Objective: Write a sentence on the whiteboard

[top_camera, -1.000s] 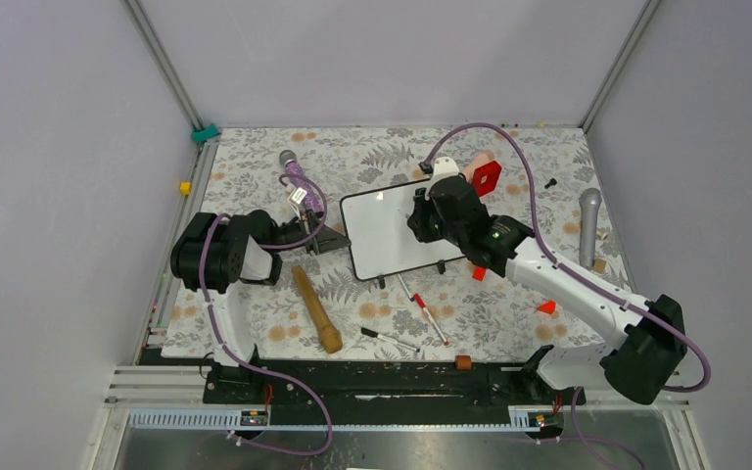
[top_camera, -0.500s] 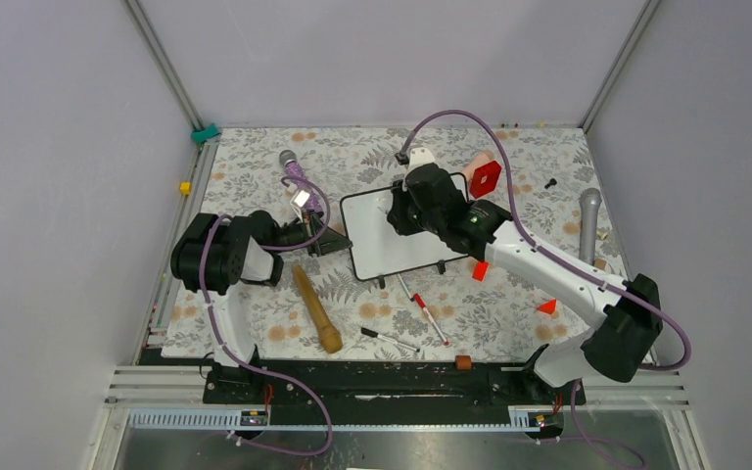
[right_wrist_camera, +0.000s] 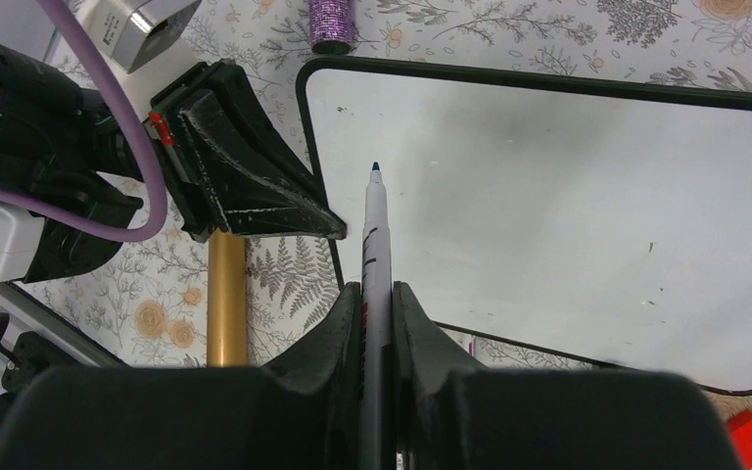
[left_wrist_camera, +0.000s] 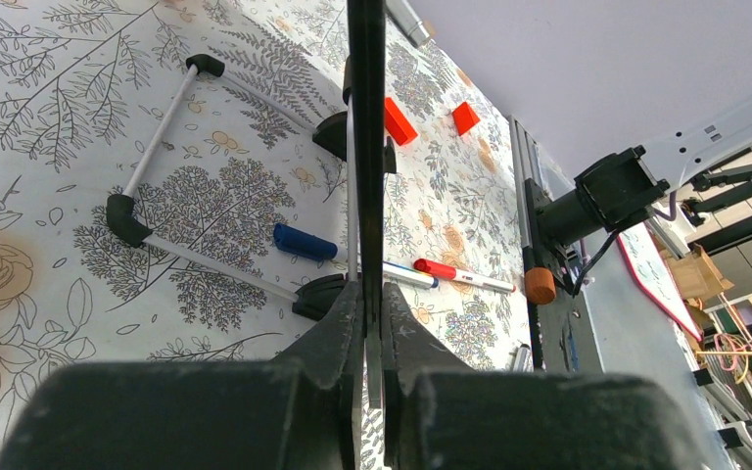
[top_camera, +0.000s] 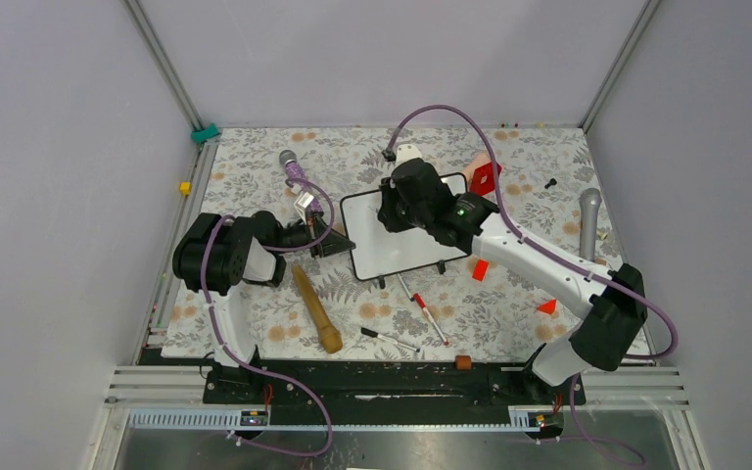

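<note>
Progress: writing not started, as far as can be seen. The whiteboard (top_camera: 390, 251) sits at the centre of the top view on the floral table cover (top_camera: 255, 176). In the right wrist view its face (right_wrist_camera: 568, 215) is blank apart from a few dark specks, and no sentence shows on it, so the whole sentence is left to write. Setup looks done. The left gripper (left_wrist_camera: 370, 313) has its jaws pinched tight on the board's thin black frame, seen edge-on in the left wrist view, and it sits at the board's left edge in the top view (top_camera: 338, 245). The right gripper (right_wrist_camera: 377, 294) is clamped on a white marker (right_wrist_camera: 375, 235), dark tip pointing up-frame over the board's upper-left area, close to the left frame. Cannot tell whether the tip touches the surface. Judgement: the first stroke comes next.
</note>
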Robot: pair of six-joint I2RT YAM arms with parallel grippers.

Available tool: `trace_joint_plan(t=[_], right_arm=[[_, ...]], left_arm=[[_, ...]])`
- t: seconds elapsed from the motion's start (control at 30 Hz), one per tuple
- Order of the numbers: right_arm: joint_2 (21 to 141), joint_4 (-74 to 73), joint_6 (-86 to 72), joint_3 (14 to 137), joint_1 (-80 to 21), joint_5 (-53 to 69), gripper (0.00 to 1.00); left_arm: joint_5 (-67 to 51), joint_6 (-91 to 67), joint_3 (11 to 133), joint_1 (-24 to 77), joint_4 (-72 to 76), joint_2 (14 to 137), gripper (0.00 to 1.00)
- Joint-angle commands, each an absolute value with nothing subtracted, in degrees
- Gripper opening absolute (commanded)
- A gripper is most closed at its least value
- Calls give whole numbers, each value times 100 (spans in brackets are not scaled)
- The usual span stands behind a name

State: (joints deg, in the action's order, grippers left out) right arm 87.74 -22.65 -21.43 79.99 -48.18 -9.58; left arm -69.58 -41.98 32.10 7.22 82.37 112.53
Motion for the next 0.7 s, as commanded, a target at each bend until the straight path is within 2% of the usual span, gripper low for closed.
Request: trace_joint_plan(t=[0.0, 0.3, 0.67], right_arm=[[8846, -2368, -2090, 8344, -4955, -1055, 0], [8961, -2393, -2075, 8439, -5063, -1118, 0], [9460, -2603, -2121, 8985, -5364, -1761, 0]], left_arm=[[-6972, -3903, 3138, 722, 8455, 11031, 0], [-6980, -3891, 3125, 720, 8455, 11030, 0], [-7007, -3911, 3146, 721, 8455, 11045, 0]])
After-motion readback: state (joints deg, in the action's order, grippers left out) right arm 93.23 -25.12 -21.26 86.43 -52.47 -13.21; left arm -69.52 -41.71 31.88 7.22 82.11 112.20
